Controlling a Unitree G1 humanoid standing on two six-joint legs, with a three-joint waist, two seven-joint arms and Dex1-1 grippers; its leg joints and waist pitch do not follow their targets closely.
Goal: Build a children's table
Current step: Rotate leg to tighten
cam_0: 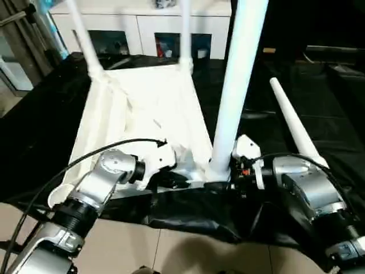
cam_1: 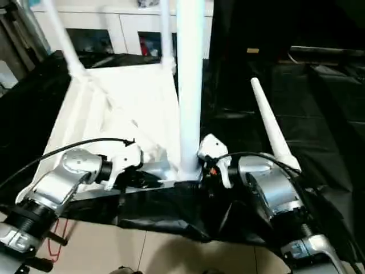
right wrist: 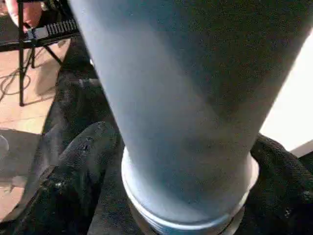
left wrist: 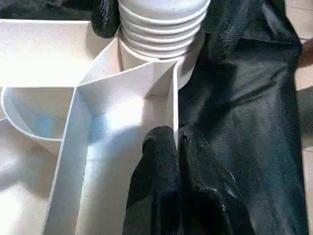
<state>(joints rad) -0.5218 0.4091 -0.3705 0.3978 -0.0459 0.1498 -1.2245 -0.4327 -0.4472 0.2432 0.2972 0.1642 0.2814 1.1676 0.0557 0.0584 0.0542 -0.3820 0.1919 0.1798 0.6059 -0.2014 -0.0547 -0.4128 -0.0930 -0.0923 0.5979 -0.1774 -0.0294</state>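
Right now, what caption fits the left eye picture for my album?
Upside-down tabletop on black sheet, three legs up, near leg between both grippers, fourth leg lying beside.

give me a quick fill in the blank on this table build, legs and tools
1. The number of legs standing upright in the tabletop is ___.
2. The spare leg lies on the ___ cloth.
3. The left tool is pinched on the tabletop's ___.
4. The right tool is around the near leg's ___.

Missing words: three; black; rim; base
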